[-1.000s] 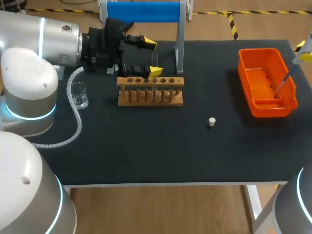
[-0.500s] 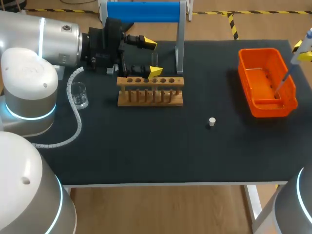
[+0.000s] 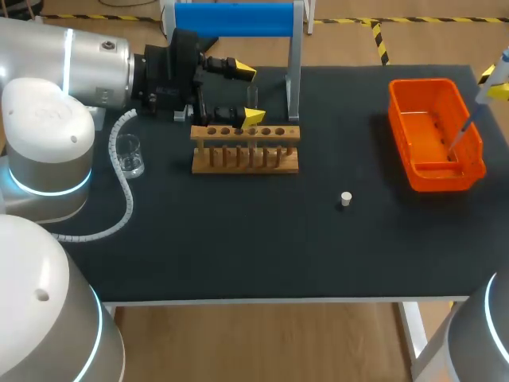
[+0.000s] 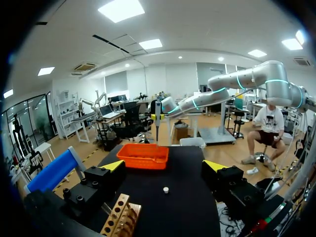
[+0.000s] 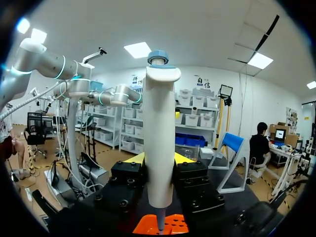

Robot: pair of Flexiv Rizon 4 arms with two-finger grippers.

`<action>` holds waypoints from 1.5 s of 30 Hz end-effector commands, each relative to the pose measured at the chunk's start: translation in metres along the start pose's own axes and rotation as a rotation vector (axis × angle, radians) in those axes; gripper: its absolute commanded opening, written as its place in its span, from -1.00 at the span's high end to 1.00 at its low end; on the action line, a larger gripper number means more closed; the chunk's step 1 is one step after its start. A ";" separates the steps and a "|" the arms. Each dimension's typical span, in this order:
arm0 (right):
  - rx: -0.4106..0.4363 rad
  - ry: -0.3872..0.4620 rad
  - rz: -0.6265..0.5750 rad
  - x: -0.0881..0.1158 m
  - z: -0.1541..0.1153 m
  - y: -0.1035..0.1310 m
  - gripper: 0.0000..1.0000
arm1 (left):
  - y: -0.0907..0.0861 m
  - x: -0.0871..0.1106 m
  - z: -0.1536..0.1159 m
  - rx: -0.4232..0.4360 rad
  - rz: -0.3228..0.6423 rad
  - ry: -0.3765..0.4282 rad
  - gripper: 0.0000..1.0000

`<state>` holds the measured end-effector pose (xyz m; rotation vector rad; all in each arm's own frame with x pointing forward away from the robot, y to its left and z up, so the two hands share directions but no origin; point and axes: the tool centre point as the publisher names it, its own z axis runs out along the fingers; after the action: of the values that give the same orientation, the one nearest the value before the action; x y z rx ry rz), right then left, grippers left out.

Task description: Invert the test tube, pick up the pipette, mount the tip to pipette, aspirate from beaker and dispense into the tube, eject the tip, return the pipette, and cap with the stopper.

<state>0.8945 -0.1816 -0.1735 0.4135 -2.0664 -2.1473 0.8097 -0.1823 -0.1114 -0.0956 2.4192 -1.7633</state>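
Note:
My right gripper (image 3: 493,82) is at the table's far right edge, shut on the white pipette (image 5: 159,133). The pipette's thin end (image 3: 461,133) reaches down into the orange bin (image 3: 433,163); in the right wrist view the bin (image 5: 170,224) lies straight under the pipette. My left gripper (image 3: 248,95) stands open just behind the wooden tube rack (image 3: 245,151), with a clear test tube (image 3: 252,106) upright in the rack below its fingers, untouched. The left wrist view shows that gripper (image 4: 164,166) wide open over the rack (image 4: 120,218). A small white stopper (image 3: 345,198) lies alone mid-table.
A glass beaker (image 3: 130,155) stands left of the rack, beside my left arm's cable hose. The blue pipette stand (image 3: 235,20) rises at the back behind the rack. The dark mat between rack, stopper and front edge is bare.
The right gripper with the pipette has shifted very slightly at the bin. The left arm, rack and stopper have not moved.

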 end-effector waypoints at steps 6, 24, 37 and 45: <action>0.005 -0.004 -0.001 0.001 0.002 0.001 1.00 | 0.001 0.000 -0.001 0.004 0.002 -0.001 -1.00; 0.005 -0.004 -0.001 0.001 0.002 0.001 1.00 | -0.012 -0.007 0.018 -0.015 -0.004 0.000 -1.00; 0.005 -0.004 -0.001 0.001 0.002 0.001 1.00 | -0.096 -0.001 0.139 -0.083 -0.036 0.002 -1.00; 0.005 -0.004 -0.001 0.001 0.002 0.001 1.00 | -0.134 -0.003 0.228 -0.100 -0.043 -0.015 -1.00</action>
<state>0.8936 -0.1802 -0.1730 0.4112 -2.0695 -2.1477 0.8205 -0.3358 -0.0334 -0.1729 2.4594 -1.7173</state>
